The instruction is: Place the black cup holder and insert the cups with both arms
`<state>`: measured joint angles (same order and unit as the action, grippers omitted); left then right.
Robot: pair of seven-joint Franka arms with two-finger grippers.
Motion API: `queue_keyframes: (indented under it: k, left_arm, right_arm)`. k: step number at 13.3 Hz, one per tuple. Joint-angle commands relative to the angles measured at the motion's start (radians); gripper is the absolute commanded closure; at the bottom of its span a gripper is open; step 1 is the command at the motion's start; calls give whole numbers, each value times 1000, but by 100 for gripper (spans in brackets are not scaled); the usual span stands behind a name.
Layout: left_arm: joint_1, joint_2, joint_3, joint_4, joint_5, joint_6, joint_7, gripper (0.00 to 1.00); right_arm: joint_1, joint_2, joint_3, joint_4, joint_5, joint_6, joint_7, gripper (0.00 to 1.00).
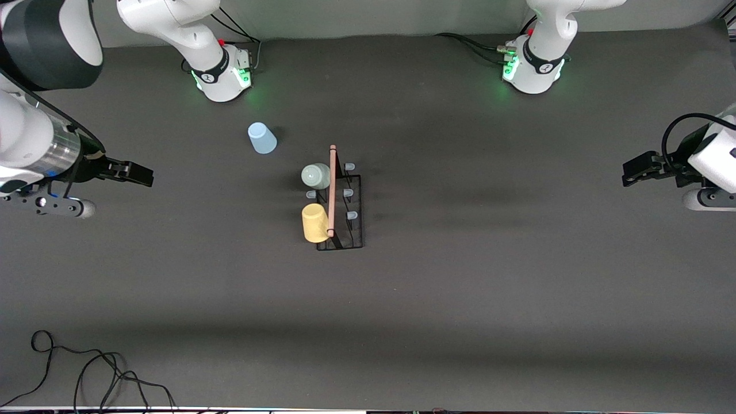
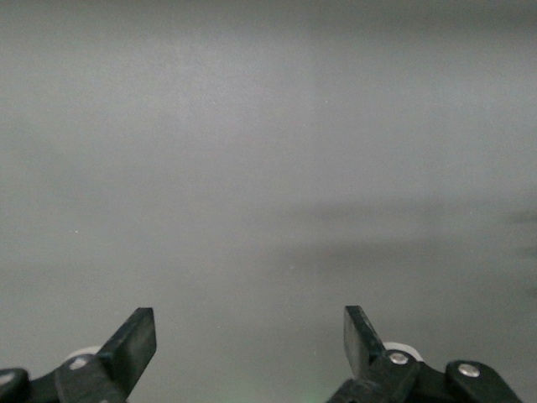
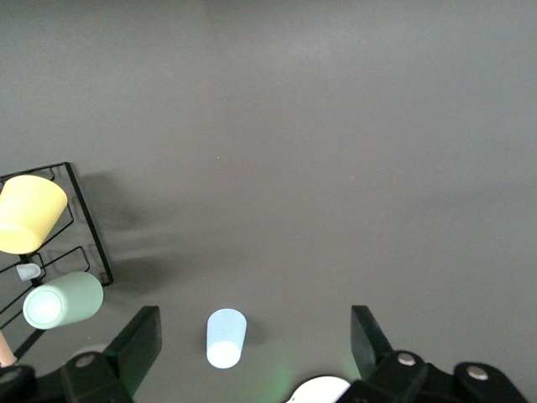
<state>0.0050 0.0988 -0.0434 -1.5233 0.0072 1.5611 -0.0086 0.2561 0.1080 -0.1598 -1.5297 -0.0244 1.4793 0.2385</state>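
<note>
- We see the black cup holder (image 1: 340, 207) standing mid-table, its wooden handle (image 1: 332, 190) on top.
- Our right gripper (image 1: 133, 173) hangs over the right arm's end, jaws wide and empty.
- Our left gripper (image 1: 638, 171) hangs over the left arm's end, jaws wide and empty.
- The yellow cup (image 1: 314, 223) and pale green cup (image 1: 315, 176) sit on the holder's pegs.
- The light blue cup (image 1: 261, 138) stands upside down on the table, apart from the holder, nearer the right arm's base.

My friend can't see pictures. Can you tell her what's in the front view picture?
A black wire cup holder with a wooden rod handle stands mid-table, a pale green plastic cup and a yellow plastic cup on its pegs. A light blue plastic cup stands upside down on the dark table, nearer the right arm's base. The open left gripper and right gripper wait at the table's ends.
</note>
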Motion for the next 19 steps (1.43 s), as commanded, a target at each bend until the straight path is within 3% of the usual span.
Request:
queue_keyframes:
  k: [1, 5, 8, 19]
  left_arm:
    - [-7, -8, 5, -9, 8, 8, -16, 0]
    - [-7, -8, 5, -11, 8, 8, -17, 0]
    - [-7, -8, 5, -12, 8, 7, -17, 0]
    - [-7, -4, 5, -14, 8, 10, -17, 0]
  right_arm:
    - [-136, -99, 94, -124, -26, 114, -169, 0]
    - [-218, -123, 118, -145, -14, 184, -217, 0]
    - [-221, -107, 121, -96, -14, 174, -216, 0]
    - [-209, -94, 118, -109, -12, 167, -217, 0]
